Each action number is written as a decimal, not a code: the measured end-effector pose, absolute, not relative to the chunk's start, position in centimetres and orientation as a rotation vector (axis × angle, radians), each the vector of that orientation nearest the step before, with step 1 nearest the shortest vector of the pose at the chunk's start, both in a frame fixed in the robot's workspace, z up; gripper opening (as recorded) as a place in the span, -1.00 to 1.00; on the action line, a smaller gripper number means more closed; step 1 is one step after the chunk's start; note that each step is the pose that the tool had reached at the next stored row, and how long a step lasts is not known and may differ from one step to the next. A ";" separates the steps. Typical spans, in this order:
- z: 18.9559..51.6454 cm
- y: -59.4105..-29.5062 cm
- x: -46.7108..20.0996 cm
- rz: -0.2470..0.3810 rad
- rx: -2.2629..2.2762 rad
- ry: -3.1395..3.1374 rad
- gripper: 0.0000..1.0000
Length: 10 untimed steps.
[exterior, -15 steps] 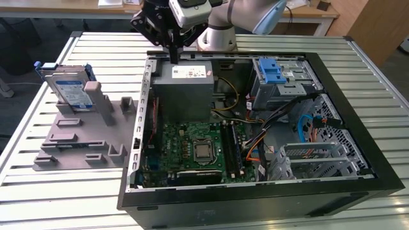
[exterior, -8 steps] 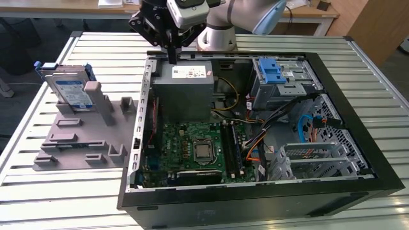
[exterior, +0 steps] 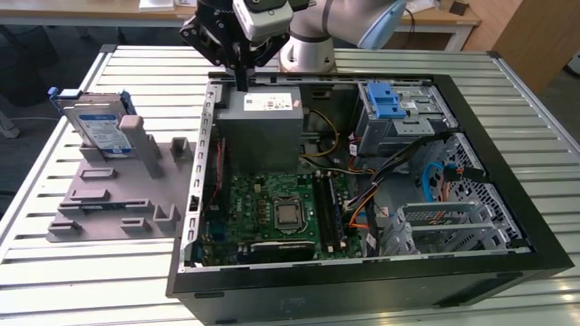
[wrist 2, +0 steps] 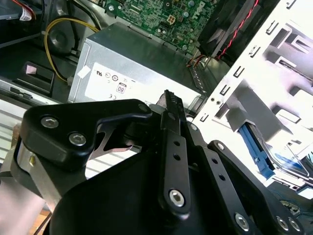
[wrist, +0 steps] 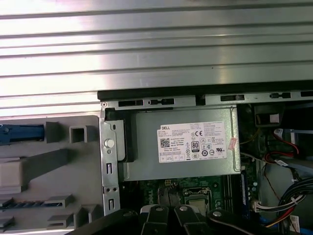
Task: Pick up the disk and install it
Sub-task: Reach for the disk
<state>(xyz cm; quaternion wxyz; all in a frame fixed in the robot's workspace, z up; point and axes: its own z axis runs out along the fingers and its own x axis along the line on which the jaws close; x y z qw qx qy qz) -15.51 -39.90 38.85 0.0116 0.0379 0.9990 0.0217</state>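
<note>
The disk (exterior: 98, 128), silver with a white-and-blue label and blue side rails, stands on edge in a grey fixture (exterior: 118, 197) at the exterior view's left, outside the computer case. One of its blue rails (wrist: 19, 133) shows in the first wrist view. My gripper (exterior: 241, 83) hangs over the case's back edge, just above the grey power supply box (exterior: 263, 125), well to the right of the disk. Its black fingers (wrist 2: 168, 100) are shut together with nothing between them.
The open black computer case (exterior: 363, 275) lies on a slatted metal table (exterior: 544, 95). Inside it are the green motherboard (exterior: 272, 204), loose cables (exterior: 435, 180) and a silver drive cage with a blue latch (exterior: 390, 105) at the back right. The grey fixture has several upright pegs.
</note>
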 end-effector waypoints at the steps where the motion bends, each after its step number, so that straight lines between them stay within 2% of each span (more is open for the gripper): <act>1: 38.8 -39.9 -15.6 0.068 0.118 3.116 -0.79; 10: 38.7 -39.9 -15.9 0.067 0.118 3.117 -0.79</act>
